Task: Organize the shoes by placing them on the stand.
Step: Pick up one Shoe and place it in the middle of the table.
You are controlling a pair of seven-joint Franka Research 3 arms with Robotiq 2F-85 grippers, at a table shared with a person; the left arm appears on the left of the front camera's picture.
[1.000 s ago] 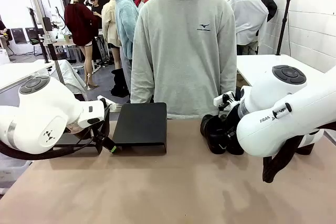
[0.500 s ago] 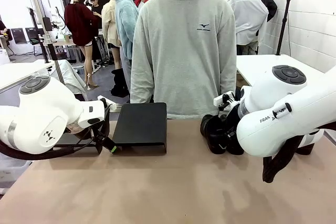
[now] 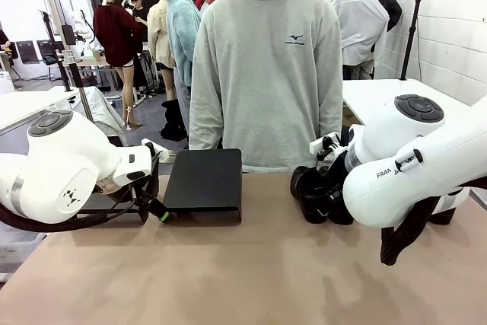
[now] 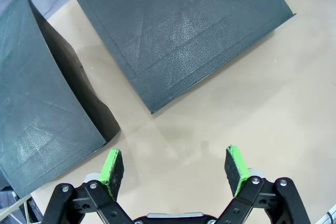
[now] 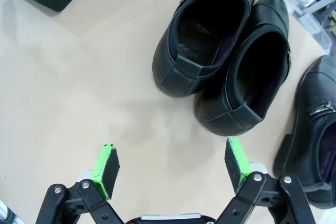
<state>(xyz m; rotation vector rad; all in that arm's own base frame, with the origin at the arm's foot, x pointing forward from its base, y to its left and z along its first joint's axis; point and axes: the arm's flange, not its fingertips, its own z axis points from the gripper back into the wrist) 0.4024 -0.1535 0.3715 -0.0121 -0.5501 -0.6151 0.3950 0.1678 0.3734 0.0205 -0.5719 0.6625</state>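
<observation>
You are looking across a tan tabletop [image 3: 243,283] at a person [image 3: 266,74] in a grey sweatshirt who is standing at its far edge. A black stand [image 3: 204,180] is sitting left of centre in the front view, its sloped top lying bare. The shoes [image 3: 310,194] are resting on the tabletop as a dark cluster right of centre, well apart from the stand and partly hidden behind your right arm.

In the left wrist view, your left hand [image 4: 173,170] is hovering over bare tabletop with its green pads [image 4: 112,167] spread wide, gripping nothing. Two black sloped stands are showing there: a larger one [image 4: 178,30] across the upper middle of the frame and a second one [image 4: 37,124] along the left edge, near the left pad.

In the right wrist view, your right hand [image 5: 170,170] is also spread wide and holding nothing, above bare tabletop. A first shoe [image 5: 205,30] and a second shoe [image 5: 252,72] are lying side by side and touching in the upper middle of the frame, openings facing the camera. A third shoe [image 5: 315,114] is lying at the right edge, near the right pad.
</observation>
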